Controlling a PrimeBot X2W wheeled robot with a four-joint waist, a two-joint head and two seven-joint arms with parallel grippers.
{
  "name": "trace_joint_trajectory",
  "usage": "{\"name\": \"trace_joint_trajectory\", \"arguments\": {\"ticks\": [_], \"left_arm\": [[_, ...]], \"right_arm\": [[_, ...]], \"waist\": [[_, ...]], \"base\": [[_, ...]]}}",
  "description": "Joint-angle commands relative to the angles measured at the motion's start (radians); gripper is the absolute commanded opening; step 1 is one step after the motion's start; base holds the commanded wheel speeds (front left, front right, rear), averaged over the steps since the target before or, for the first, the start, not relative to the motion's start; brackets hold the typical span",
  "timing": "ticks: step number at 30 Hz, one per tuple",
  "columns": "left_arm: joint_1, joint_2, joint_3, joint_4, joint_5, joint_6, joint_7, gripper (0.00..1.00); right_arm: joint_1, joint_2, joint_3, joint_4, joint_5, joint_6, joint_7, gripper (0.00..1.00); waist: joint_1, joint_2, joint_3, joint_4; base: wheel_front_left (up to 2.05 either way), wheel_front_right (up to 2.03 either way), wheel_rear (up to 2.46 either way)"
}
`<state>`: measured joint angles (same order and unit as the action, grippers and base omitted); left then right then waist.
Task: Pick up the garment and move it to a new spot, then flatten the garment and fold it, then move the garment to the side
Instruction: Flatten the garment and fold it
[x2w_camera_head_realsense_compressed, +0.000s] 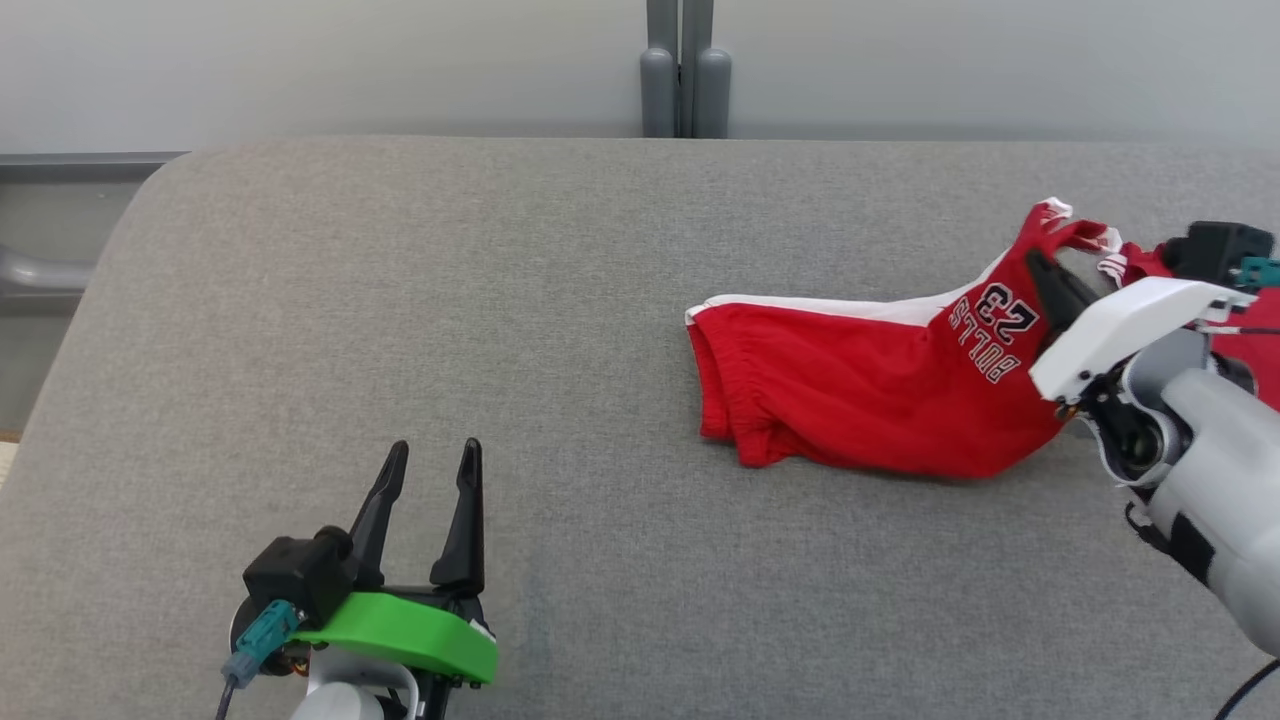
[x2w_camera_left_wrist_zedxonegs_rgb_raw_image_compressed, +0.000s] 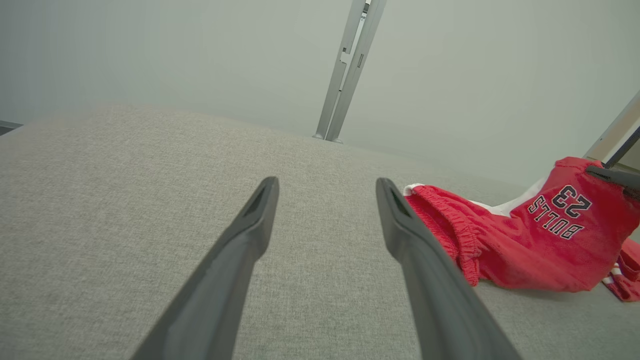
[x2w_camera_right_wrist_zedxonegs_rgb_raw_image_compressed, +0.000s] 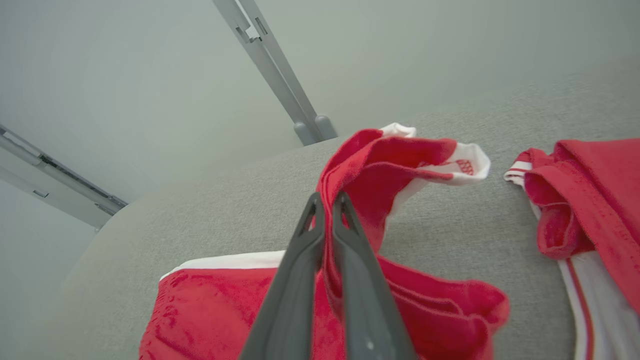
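Here the right gripper (x2w_camera_right_wrist_zedxonegs_rgb_raw_image_compressed: 326, 200) has its two dark fingers pressed together on a fold of the garment (x2w_camera_head_realsense_compressed: 850, 390), a pair of red shorts with a white side stripe and "BULLS 23" printed on one leg. The pinched fold is raised off the grey padded table (x2w_camera_head_realsense_compressed: 500, 300) at the right side of the head view. From there the cloth slopes down to the left, and the elastic waistband lies flat near the middle of the table. The right forearm (x2w_camera_head_realsense_compressed: 1210, 450) comes in from the lower right corner and angles up and to the left, its white wrist cover just over the printed leg.

The left gripper (x2w_camera_head_realsense_compressed: 434, 447) sits low at the lower left, fingers spread wide and pointing up the view, well apart from the shorts; it is not touching the table. A second red piece (x2w_camera_right_wrist_zedxonegs_rgb_raw_image_compressed: 590, 200) with white trim lies just beside the raised fold.
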<state>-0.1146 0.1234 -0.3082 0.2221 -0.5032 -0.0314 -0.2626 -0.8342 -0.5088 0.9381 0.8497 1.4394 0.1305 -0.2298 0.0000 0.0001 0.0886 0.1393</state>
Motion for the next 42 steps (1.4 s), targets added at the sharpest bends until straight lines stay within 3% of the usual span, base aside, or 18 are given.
{"name": "trace_joint_trajectory", "arguments": {"ticks": [1,7,16,26,28,34,42], "left_arm": [[0.015,-0.002,0.001,0.005,0.006,-0.004,-0.003,1.0],[0.017,-0.017,0.001,0.025,0.01,-0.012,-0.002,1.0],[0.003,-0.036,0.006,0.049,0.022,-0.03,-0.002,1.0],[0.014,-0.046,0.032,0.061,0.037,-0.036,-0.002,1.0],[0.01,-0.046,0.035,0.062,0.04,-0.038,-0.002,1.0],[0.015,-0.043,0.062,0.058,0.05,-0.037,-0.002,1.0],[0.058,-0.027,0.118,-0.01,0.076,-0.021,-0.002,1.0]], "right_arm": [[-0.014,0.022,0.02,0.01,-0.019,0.0,0.018,0.0],[-0.067,0.123,0.079,0.085,-0.056,0.0,0.084,0.0],[-0.08,0.23,0.123,0.184,-0.084,0.0,0.092,0.0],[-0.041,0.306,0.167,0.222,-0.102,0.0,0.102,0.0],[-0.034,0.323,0.175,0.217,-0.102,0.0,0.105,1.0],[-0.035,0.312,0.18,0.128,-0.102,0.0,0.057,1.0],[-0.03,0.192,0.108,-0.079,-0.147,0.0,-0.034,1.0]], "waist": [[0.0,-0.0001,-0.017,0.03],[0.0,-0.0001,-0.02,0.095],[0.0,-0.0001,0.002,0.185],[0.0,-0.0001,-0.002,0.173],[0.0,-0.0001,-0.003,0.159],[0.0,-0.0001,-0.02,0.105],[0.0,-0.0001,-0.07,0.013]], "base": [[0.0,0.0,0.0],[0.0,0.0,0.0],[0.0,0.0,0.0],[0.0,0.0,0.0],[0.0,0.0,0.0],[0.0,0.0,0.0],[0.0,0.0,0.0]]}}
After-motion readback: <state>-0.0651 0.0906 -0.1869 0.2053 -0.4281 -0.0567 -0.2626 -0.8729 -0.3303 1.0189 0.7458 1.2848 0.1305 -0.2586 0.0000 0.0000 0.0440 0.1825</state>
